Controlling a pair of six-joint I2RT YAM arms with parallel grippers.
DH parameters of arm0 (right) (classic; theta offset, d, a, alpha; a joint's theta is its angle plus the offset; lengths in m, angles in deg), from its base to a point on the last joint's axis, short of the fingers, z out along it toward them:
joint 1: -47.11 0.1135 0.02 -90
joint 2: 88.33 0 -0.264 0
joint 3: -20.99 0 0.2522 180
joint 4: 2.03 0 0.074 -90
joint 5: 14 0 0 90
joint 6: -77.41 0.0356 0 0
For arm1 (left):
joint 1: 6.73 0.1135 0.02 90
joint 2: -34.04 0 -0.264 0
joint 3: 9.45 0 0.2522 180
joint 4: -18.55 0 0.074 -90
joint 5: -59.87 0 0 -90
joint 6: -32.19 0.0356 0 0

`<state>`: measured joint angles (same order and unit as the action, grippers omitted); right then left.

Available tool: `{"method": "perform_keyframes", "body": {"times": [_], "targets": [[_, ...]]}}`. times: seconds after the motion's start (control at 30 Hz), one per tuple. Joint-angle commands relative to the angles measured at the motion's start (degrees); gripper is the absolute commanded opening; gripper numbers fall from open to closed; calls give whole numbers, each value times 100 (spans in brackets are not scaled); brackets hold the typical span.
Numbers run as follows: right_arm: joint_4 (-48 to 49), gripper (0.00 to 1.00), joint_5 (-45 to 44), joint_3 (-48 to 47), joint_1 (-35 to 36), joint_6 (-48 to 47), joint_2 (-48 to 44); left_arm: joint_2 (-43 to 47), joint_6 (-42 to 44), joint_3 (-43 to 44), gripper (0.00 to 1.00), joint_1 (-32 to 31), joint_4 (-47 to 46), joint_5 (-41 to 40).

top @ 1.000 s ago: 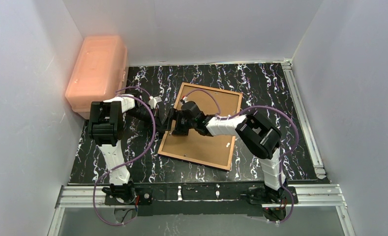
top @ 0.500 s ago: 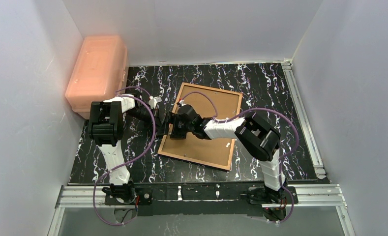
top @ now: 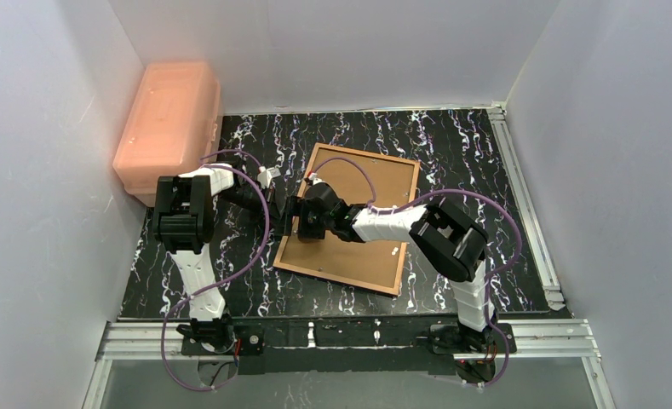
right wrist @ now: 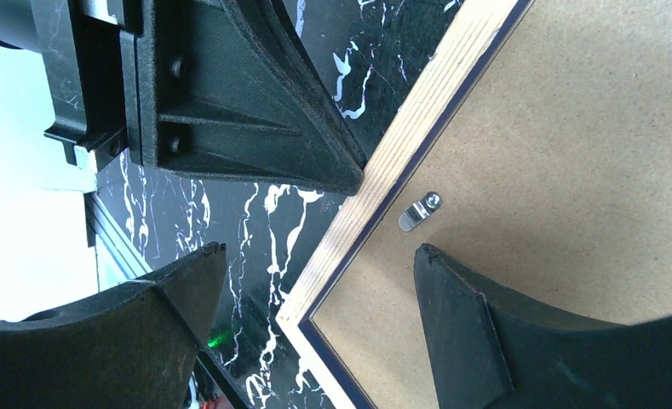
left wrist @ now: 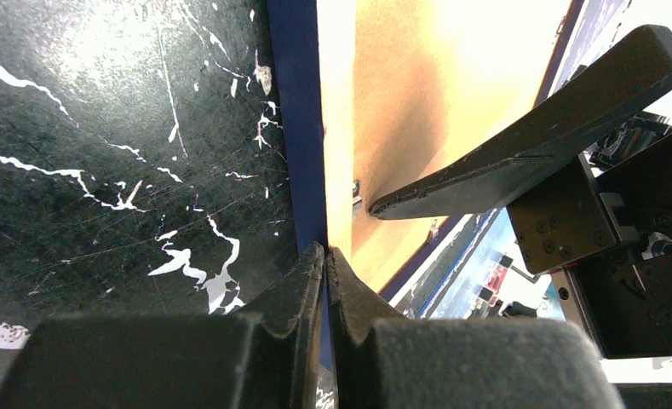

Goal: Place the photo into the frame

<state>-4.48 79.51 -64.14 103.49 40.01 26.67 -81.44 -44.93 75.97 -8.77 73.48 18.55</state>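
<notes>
The frame [top: 410,223] lies face down on the marbled table, its brown backing board [top: 375,183] up. The photo is hidden. My left gripper [top: 288,209] is shut, and its tips [left wrist: 325,249] press on the frame's navy outer edge [left wrist: 302,128] with nothing held. My right gripper [top: 300,223] is open over the frame's left side [right wrist: 317,249]. One of its fingers [right wrist: 187,290] hangs over the table and the other [right wrist: 460,298] over the backing board. A small metal clip [right wrist: 420,210] sits on the board just inside the wood edge [right wrist: 400,145], close to that finger.
A pink plastic box [top: 169,123] stands at the back left against the wall. Aluminium rails run along the table's right side [top: 528,204] and its front edge [top: 341,334]. White walls close in the table on three sides.
My right gripper has turned a little, almost in place, at the frame's left edge. The left arm and the frame have stayed put.
</notes>
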Motion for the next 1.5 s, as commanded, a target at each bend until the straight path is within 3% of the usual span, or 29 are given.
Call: {"method": "perform_keyframes", "body": {"times": [0.0, 0.83, 1.27, 1.47], "targets": [[-143, 89, -76, -120, 1, -134, 118, 201, 185, -103, 3, -27, 140, -296], [105, 88, -112, -599, -4, -262, 570, 280, 274, -258, 3, -29, 159, -230], [-5, 89, -162, -152, -53, -652, -641, 382, 250, -175, 2, -26, 255, -234], [44, 89, -86, 198, -73, -569, -701, 377, 213, -149, 3, -28, 300, -114]]}}
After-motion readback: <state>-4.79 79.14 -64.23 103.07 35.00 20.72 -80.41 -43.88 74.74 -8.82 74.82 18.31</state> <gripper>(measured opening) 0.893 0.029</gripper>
